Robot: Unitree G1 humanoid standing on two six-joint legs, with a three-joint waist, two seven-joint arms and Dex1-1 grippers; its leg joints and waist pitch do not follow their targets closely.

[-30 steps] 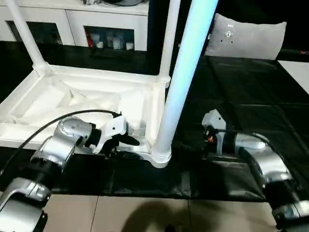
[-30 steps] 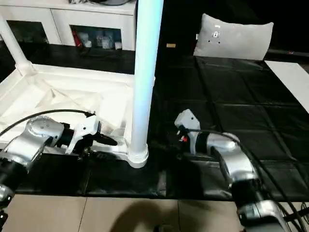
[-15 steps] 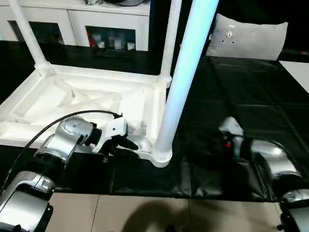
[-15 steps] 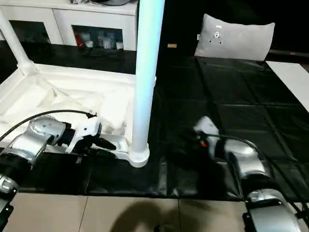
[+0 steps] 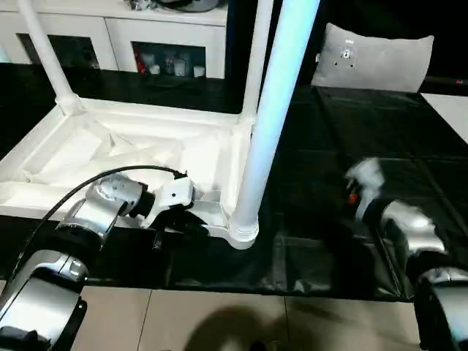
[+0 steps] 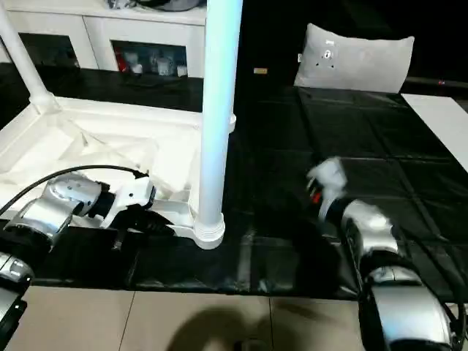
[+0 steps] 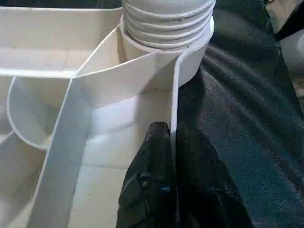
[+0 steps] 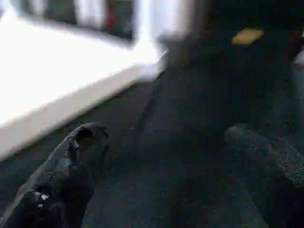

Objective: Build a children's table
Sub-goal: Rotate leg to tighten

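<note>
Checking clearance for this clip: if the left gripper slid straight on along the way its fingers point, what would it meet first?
The left gripper is shut on the tabletop's thin side wall. Straight ahead along that wall stands the round corner socket with the ribbed foot of the near leg seated in it; that looks like first contact.

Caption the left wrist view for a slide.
Left claw shut on the tabletop's rim just below the corner socket holding a leg.

Black tiled mat over beige floor tiles; white glass-doored cabinet and grey cushion behind.
</note>
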